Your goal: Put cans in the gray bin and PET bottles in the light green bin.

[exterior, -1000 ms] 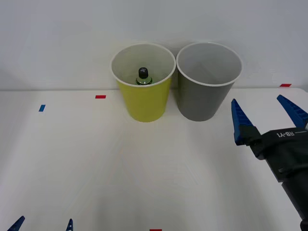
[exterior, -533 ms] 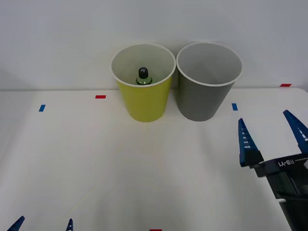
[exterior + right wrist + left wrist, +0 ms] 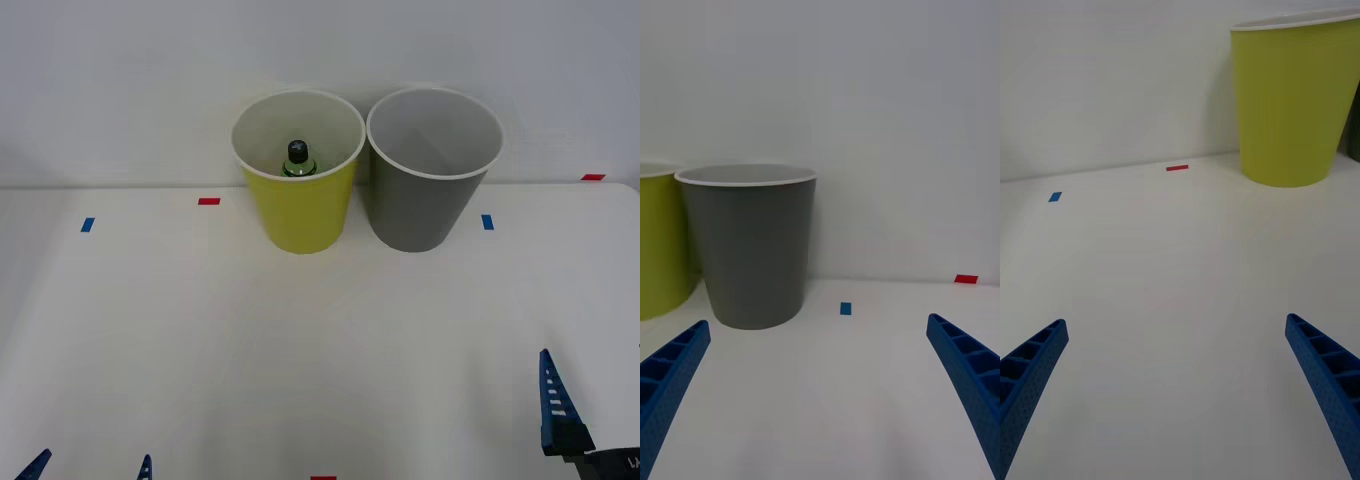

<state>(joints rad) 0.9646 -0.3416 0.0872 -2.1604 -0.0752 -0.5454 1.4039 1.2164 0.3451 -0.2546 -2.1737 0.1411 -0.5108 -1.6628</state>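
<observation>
The small green PET bottle point(image 3: 298, 160) stood upright inside the light green bin point(image 3: 300, 215), black cap up; it looked light, smooth and easily dented, best taken around its body. The gray bin point(image 3: 418, 205) stood just beside. Both grippers, left point(image 3: 1180, 397) and right point(image 3: 820, 397), hung wide apart and empty near the table's point(image 3: 300, 350) front edge.

No readable text.
Bins, bottle and tape marks on the surface carry no legible lettering; the print at the front view's lower right corner is cut off.
</observation>
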